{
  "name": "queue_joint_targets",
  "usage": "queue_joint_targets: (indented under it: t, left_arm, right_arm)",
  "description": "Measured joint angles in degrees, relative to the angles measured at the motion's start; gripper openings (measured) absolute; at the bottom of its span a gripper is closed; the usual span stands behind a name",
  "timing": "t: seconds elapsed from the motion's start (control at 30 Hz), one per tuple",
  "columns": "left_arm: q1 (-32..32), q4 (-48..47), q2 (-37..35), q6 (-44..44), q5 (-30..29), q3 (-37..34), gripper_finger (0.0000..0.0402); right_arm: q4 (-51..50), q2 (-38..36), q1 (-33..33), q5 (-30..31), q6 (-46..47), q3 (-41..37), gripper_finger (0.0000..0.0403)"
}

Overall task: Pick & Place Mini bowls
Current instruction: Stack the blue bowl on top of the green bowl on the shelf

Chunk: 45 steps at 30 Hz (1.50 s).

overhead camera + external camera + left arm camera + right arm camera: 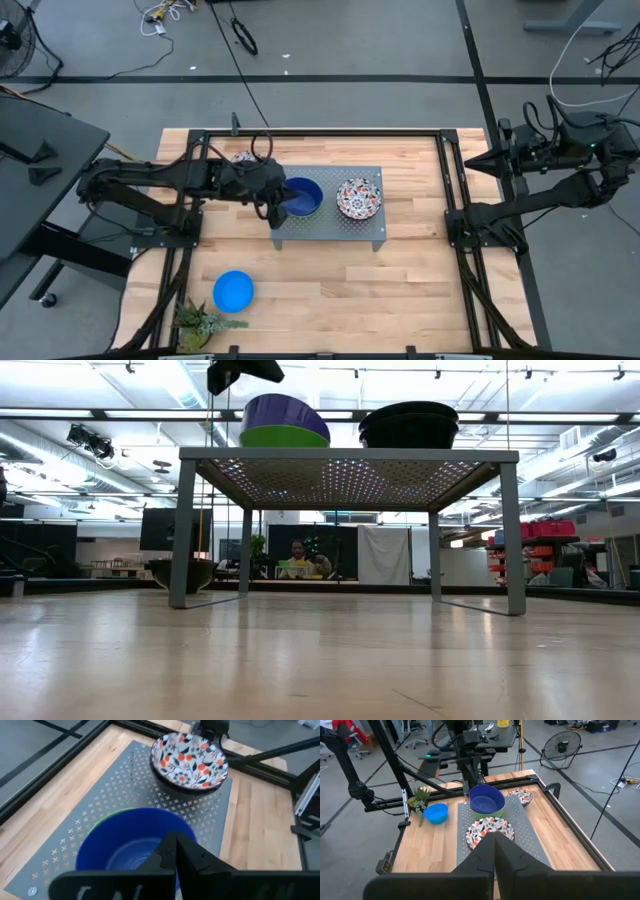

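High view first: my left gripper [277, 212] sits over the near-left edge of the tray [375, 236], fingers pinched together right beside the dark blue bowl [303, 195], and I can't tell whether it grips the rim. That bowl is nested in a green bowl [490, 812], whose rim peeks out under it in the right wrist view. A floral bowl [359, 197] stands beside them on the tray, close but apart. Another floral bowl [243, 158] lies on the table just off the tray's far-left corner, mostly hidden under my left arm. The bright blue bowl [233, 291] rests on the table near the front, next to the plant [200, 322]. My right gripper [494, 836] waits over the right edge of the table, fingers closed on nothing.
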Motion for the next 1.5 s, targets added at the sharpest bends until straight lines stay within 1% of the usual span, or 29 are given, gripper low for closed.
queue_joint_targets:
  t: [0.1,0.2,0.43,0.53,0.8,1.03,1.3,1.5]
  left_arm:
    - [-0.02,0.43,-0.76,-0.88,0.01,-1.46,0.0000]
    - [-0.43,3.11,-1.46,-1.69,-0.01,-3.53,0.0000]
    - [-1.95,4.59,-2.65,-4.50,-0.94,-6.26,0.0000]
    - [-2.58,3.83,-2.92,-4.83,-1.66,-7.07,0.0000]
    - [-2.66,3.36,-3.04,-5.35,-1.58,-7.27,0.0000]
    - [-2.67,0.47,-3.04,-5.98,-0.45,-7.27,0.0000]
    - [-2.88,-0.10,-3.04,-5.93,-0.44,-7.27,0.0000]
    - [-2.88,-1.91,-2.79,-5.91,0.64,-7.27,0.0000]
  right_arm:
    - [0.00,0.00,0.01,0.00,0.00,0.00,0.0007]
    - [0.00,0.00,-0.01,-0.02,0.00,0.00,0.0006]
    - [0.02,0.00,-0.01,-0.02,0.00,0.00,0.0006]
    - [0.01,0.00,0.00,0.00,0.00,0.00,0.0006]
    - [0.01,0.00,0.00,-0.02,0.00,0.00,0.0007]
    - [0.01,0.00,0.00,-0.01,0.00,0.00,0.0007]
    - [0.02,0.00,-0.01,-0.01,0.00,0.00,0.0007]
    - [0.01,0.00,-0.01,-0.02,0.00,0.00,0.0006]
